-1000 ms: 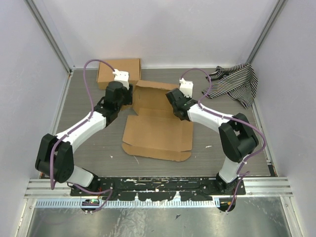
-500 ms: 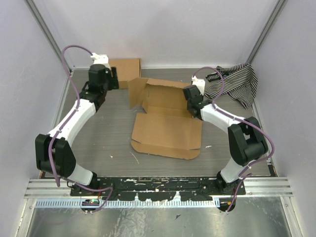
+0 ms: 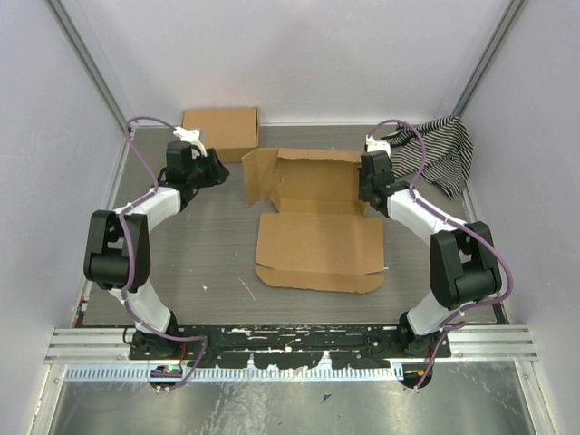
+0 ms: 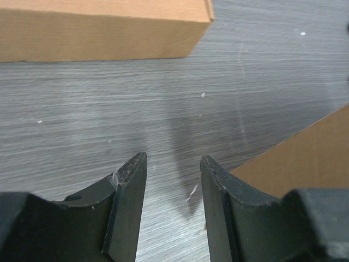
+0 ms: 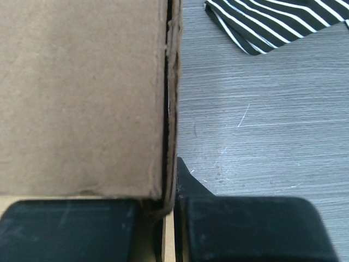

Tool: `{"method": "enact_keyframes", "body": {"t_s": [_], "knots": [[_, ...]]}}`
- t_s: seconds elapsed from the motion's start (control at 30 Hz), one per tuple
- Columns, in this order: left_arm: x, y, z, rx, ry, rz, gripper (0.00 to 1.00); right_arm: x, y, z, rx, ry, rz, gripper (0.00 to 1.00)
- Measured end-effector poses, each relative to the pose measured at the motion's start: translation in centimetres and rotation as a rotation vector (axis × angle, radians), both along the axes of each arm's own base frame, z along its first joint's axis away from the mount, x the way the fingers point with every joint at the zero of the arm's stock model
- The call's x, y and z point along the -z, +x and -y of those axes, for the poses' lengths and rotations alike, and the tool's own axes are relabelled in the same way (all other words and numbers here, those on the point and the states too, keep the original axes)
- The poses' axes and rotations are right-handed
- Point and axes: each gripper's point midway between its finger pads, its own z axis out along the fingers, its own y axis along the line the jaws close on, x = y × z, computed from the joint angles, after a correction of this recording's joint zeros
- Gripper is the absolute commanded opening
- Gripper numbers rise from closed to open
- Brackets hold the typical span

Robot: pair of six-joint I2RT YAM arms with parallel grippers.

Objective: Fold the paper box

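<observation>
Paper box [image 3: 317, 249] at the middle of the tabletop [image 3: 181, 263], half formed. Its flat panel lies toward the near edge. Beyond it the tray part stands up, with its long axis running left to right, parallel to the far edge. The right jaws are pressed together on the upright right side wall [image 5: 170, 82] of the box, pinching the cardboard edge between them. The left flap [image 3: 258, 177] stands loose and tilted outward. The left jaws are spread and hold nothing. They hover over bare tabletop just left of that flap, near it but apart from it, so the left arm [image 3: 154, 204] is the nearer one for folding it in. Along the far edge, a second, closed cardboard box [image 3: 220, 129] sits in the left corner and a striped cloth [image 3: 435, 149] in the right.
</observation>
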Motion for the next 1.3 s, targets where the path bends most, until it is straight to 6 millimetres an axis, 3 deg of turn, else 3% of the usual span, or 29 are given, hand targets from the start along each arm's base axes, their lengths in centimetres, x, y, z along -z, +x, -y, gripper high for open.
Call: {"method": "enact_keyframes", "body": {"t_s": [0.27,0.47,0.93,1.3], "knots": [[-1.6,0.9,2.7,0.088,-0.14,0.074,0.45,0.5,0.7,-1.2,-0.062,0.034,-0.021,0.02],[-2.4,0.3,4.7,0.166,-0.188,0.088,0.43,0.4,1.5,-1.5,-0.075,0.046,-0.024,0.03],[-5.0,-3.9,8.9,0.333,-0.174,0.108,0.39,0.3,2.6,-2.0,-0.082,0.064,-0.037,0.04],[-4.0,-6.3,11.9,0.401,-0.166,0.06,0.38,0.3,2.6,-2.2,-0.088,0.074,-0.038,0.04]]}}
